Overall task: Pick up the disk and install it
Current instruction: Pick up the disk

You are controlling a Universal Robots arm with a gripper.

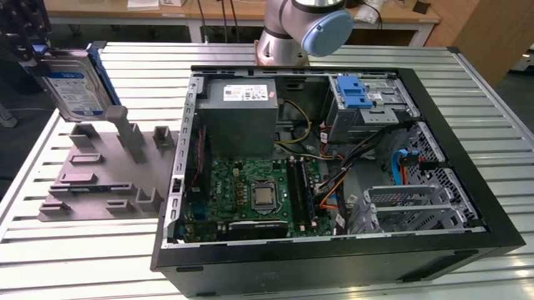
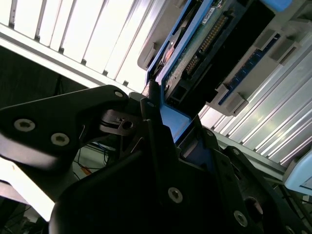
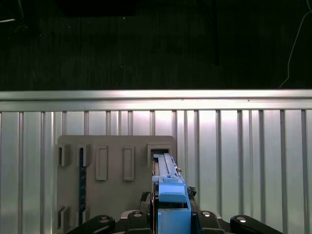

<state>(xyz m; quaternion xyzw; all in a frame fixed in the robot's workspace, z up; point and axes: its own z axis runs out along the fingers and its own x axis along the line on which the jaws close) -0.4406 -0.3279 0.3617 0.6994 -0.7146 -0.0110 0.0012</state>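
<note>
The disk [image 1: 77,84] stands on edge at the exterior view's far left. It is a silver-grey drive with a white-and-blue label in a blue carrier. My black gripper [image 1: 32,44] grips its upper end and is shut on it. The disk's lower edge hangs just over the posts of the grey fixture plate [image 1: 92,181]. In the first wrist view the blue carrier edge [image 3: 169,187] runs between my gripper [image 3: 170,217], with the fixture's slot [image 3: 161,151] beyond it. In the second wrist view the disk's connector side [image 2: 204,44] shows past my gripper [image 2: 163,119].
An open black computer case [image 1: 467,206] lies to the exterior view's right of the fixture, with a motherboard [image 1: 254,194], a grey power supply [image 1: 237,119] and a drive cage with a blue latch [image 1: 354,94]. The arm's base [image 1: 296,31] stands behind it on the slatted metal table [image 1: 75,262].
</note>
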